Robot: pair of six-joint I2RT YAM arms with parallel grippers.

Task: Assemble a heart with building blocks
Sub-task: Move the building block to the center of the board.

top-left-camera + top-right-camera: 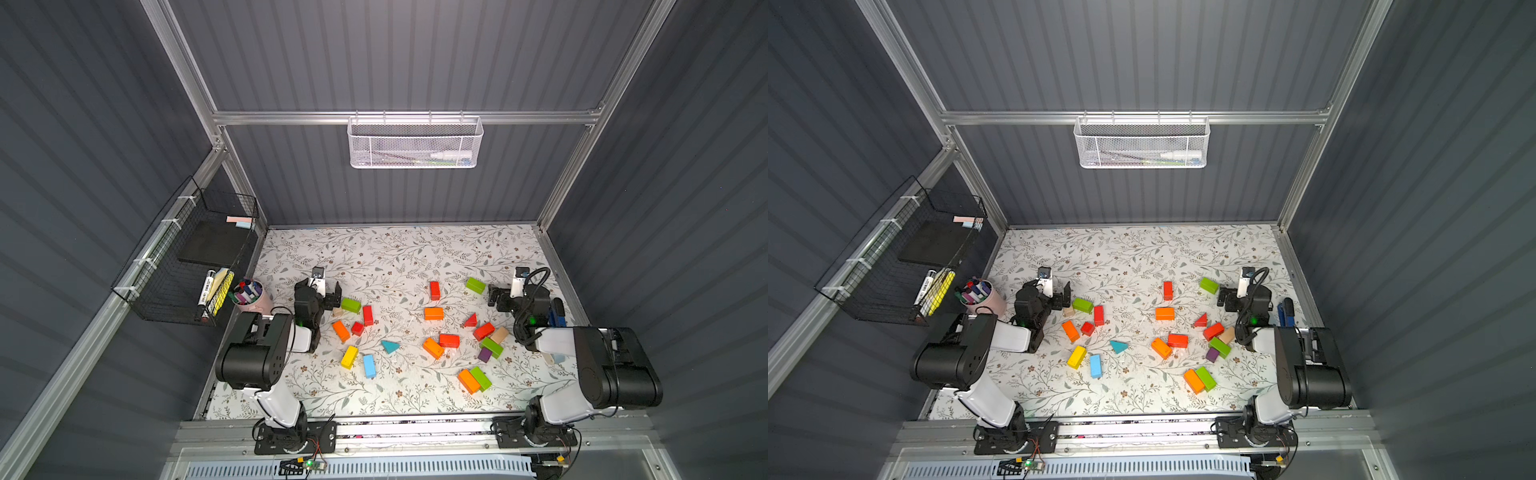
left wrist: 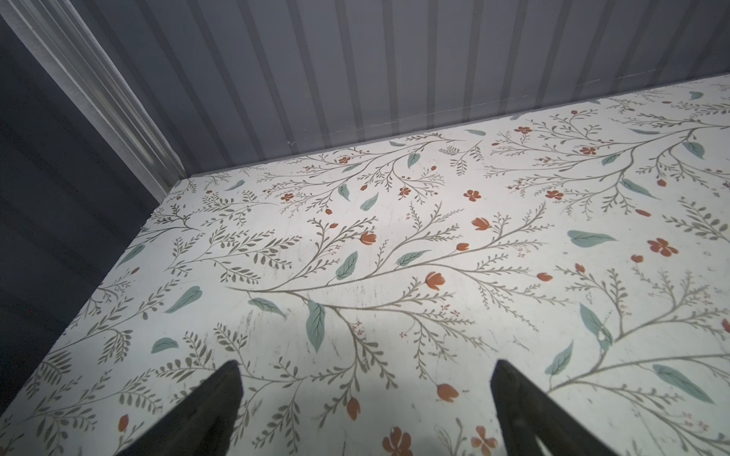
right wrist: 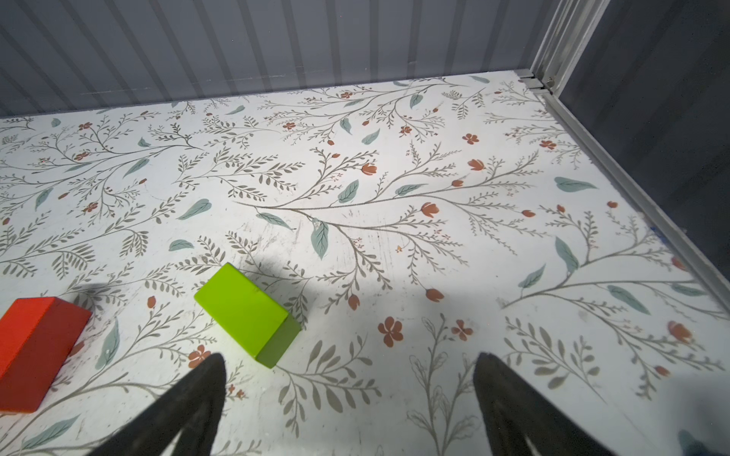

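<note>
1. The building blocks (image 1: 433, 348) are lying loose across the middle of the floral table (image 1: 374, 249), between the 2 arms. No block is sitting in either gripper.

2. The left gripper (image 1: 319, 286) is hovering low over the table with its jaws standing wide apart and gripping nothing. In the left wrist view, the left gripper (image 2: 365, 367) is framing only table surface between its fingers (image 2: 221, 398). In both top views, the near green brick (image 1: 350, 305) is lying just beside this gripper, on the side toward the table centre, outside the jaws. A tan cube (image 1: 337, 311) is sitting close against the gripper body. Whether it is touching cannot be told.

3. The right gripper (image 1: 513, 293) is also standing with its jaws spread wide and not holding anything. In the right wrist view, the right gripper (image 3: 349, 359) is pointing at bare table, and the far green brick (image 3: 247, 314) is lying flat just ahead of 1 fingertip, outside the gap. In a top view, this far green brick (image 1: 475, 285) is lying on the gripper's centre-facing side.

4. The upright-lying red brick (image 1: 434, 290) is resting further toward the centre, apart from the far green brick.
</note>
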